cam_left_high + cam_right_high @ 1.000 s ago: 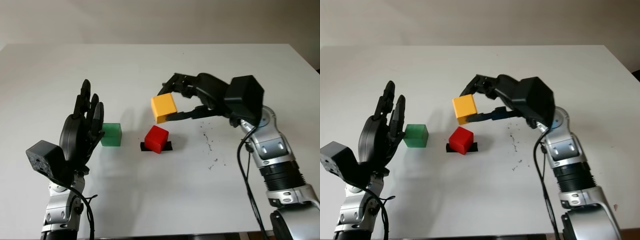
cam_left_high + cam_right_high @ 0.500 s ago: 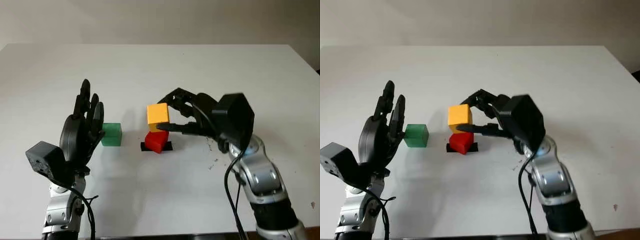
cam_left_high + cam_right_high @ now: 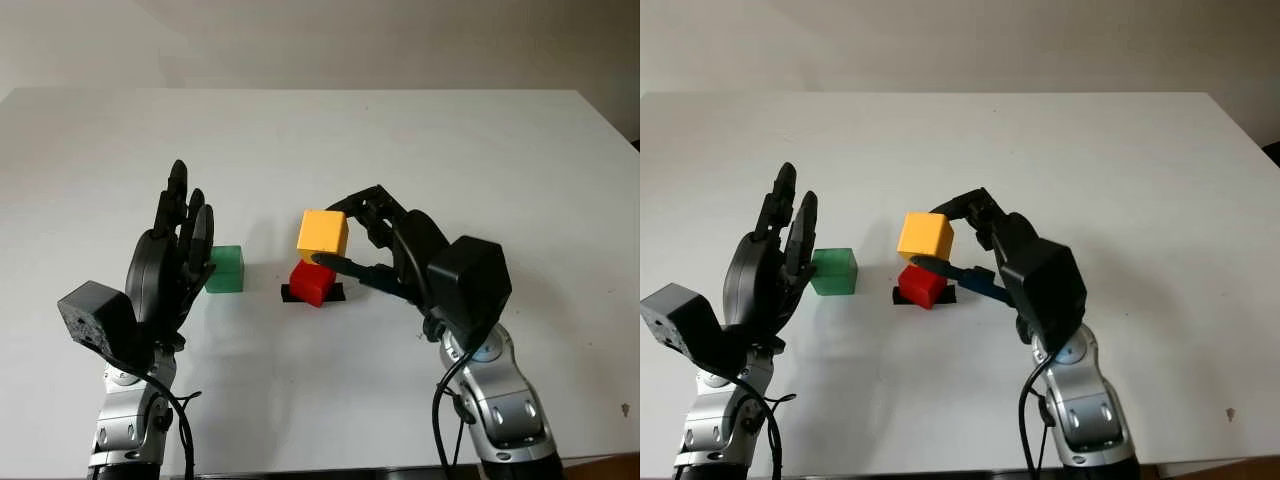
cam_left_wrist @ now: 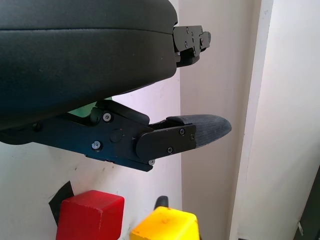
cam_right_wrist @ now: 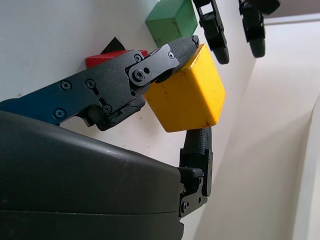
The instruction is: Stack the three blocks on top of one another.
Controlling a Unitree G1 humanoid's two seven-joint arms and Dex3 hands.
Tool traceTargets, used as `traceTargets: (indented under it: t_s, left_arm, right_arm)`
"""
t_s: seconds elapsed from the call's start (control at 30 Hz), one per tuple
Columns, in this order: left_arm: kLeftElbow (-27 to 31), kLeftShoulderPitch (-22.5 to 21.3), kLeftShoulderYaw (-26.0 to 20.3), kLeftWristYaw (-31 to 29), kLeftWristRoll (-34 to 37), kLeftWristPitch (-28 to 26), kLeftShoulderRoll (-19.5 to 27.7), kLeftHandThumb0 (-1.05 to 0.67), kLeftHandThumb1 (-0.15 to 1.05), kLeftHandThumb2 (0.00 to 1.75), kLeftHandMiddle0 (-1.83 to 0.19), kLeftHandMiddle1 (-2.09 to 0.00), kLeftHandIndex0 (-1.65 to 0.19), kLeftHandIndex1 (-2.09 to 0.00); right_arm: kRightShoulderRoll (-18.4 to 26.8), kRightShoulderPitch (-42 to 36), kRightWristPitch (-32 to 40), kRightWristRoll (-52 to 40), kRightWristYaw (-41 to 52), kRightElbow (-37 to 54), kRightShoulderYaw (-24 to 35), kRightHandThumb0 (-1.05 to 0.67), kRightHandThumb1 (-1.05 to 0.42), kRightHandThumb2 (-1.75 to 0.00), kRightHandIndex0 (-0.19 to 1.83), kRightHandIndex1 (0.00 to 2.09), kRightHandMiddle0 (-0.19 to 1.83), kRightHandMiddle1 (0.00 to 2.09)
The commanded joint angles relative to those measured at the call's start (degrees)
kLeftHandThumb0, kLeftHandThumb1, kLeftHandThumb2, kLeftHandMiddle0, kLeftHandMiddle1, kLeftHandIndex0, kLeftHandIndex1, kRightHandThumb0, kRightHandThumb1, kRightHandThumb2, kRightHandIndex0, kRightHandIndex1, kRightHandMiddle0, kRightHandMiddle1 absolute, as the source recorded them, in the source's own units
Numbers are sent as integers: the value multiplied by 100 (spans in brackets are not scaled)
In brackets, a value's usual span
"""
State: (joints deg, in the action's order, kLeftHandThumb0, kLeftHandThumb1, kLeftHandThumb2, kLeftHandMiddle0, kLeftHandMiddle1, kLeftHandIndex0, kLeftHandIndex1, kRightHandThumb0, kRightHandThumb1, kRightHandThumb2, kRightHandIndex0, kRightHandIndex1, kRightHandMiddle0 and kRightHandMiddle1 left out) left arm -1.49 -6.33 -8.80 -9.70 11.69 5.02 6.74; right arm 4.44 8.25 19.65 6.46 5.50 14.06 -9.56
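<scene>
Yellow block brought over the red one.
My right hand (image 3: 345, 235) still grips the yellow block (image 3: 323, 234), now lowered just above the red block (image 3: 312, 282); release comes next. Left hand (image 3: 180, 255) open beside the green block (image 3: 225, 269).

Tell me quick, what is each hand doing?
Left hand: open, raised beside the green block.
Right hand: closed on the yellow block, just over the red block.

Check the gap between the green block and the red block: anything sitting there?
Nothing. In the left eye view the stretch of white table between the green block and the red block is bare. The left hand stands open at the green block's other side.
</scene>
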Motion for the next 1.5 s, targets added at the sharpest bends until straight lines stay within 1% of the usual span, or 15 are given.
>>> traceTargets:
  t_s: [0.0, 0.2, 0.4, 0.5, 0.73, 0.97, 1.47]
  left_arm:
    - [72, 51, 13, 20, -9, 14, -27, -62, 105, 56, 9, -5, 11, -5]
    - [45, 57, -7, -17, 23, 42, -21, -63, 105, 55, 9, -5, 11, -5]
    - [67, 62, -13, 10, 9, 32, -29, -63, 105, 55, 9, -6, 11, -5]
    - [92, 73, -16, -7, 30, 11, -21, -63, 105, 55, 9, -5, 11, -5]
    - [107, 79, -18, 19, 16, 7, -16, -63, 105, 53, 8, -5, 11, -5]
    - [107, 77, -12, 27, 16, -14, -25, -62, 105, 55, 8, -6, 10, -6]
    - [136, 112, -14, 13, 12, -11, -10, -63, 105, 54, 9, -5, 11, -5]
  right_arm:
    - [-134, -26, -101, -36, -90, -90, 4, -46, -103, -6, 16, 3, 16, 173]
    - [-360, 15, -311, -43, -277, -501, 31, -46, -103, -5, 17, 4, 14, 175]
    - [-501, 80, -278, -43, -422, -694, 84, -45, -103, -5, 18, 5, 13, 175]
    - [-555, 129, -141, -64, -453, -765, 127, -45, -102, -5, 19, 5, 14, 176]
    - [-566, 120, 235, -34, -466, -664, 121, -46, -103, -5, 17, 5, 12, 175]
    - [-550, -34, 537, 51, -457, -375, -10, -46, -104, -6, 16, 4, 9, 171]
    - [-590, -389, 588, 142, -518, -31, -239, -48, -105, -6, 17, 5, 10, 169]
